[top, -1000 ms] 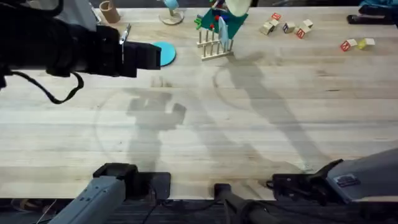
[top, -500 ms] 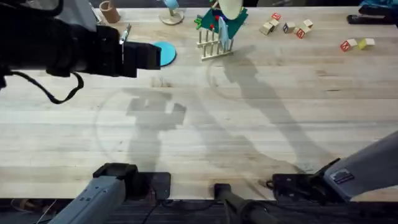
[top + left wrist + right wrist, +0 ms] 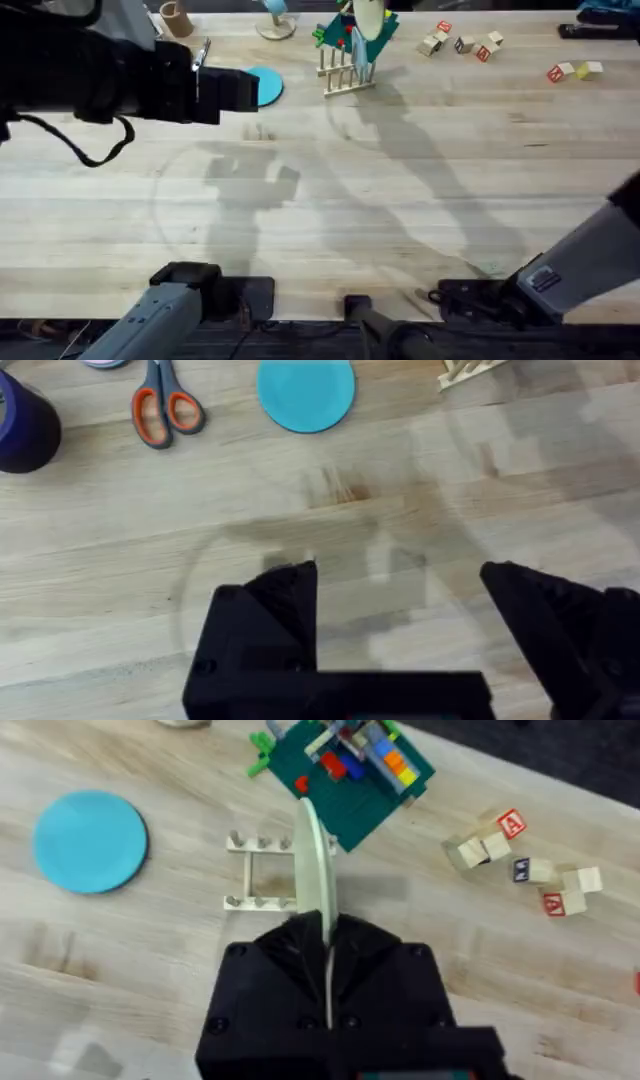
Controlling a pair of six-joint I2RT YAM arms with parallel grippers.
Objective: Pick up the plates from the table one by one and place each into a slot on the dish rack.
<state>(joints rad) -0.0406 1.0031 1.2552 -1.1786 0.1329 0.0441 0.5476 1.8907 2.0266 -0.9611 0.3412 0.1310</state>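
Note:
My right gripper is shut on the cream plate, which it holds on edge just above the pale wooden dish rack. From overhead the cream plate hangs over the dish rack at the back of the table. The light blue plate lies flat to the left of the rack. My left gripper is open and empty above bare wood, short of the blue plate. In the overhead view the left gripper sits right beside that plate.
A green holder with colourful pieces stands right behind the rack. Wooden letter blocks lie at the back right, with more further right. Scissors and a purple tape roll lie left of the blue plate.
The right arm has lowered, and the cream plate has shifted slightly left and turned more edge-on over the rack. The left arm has not moved.

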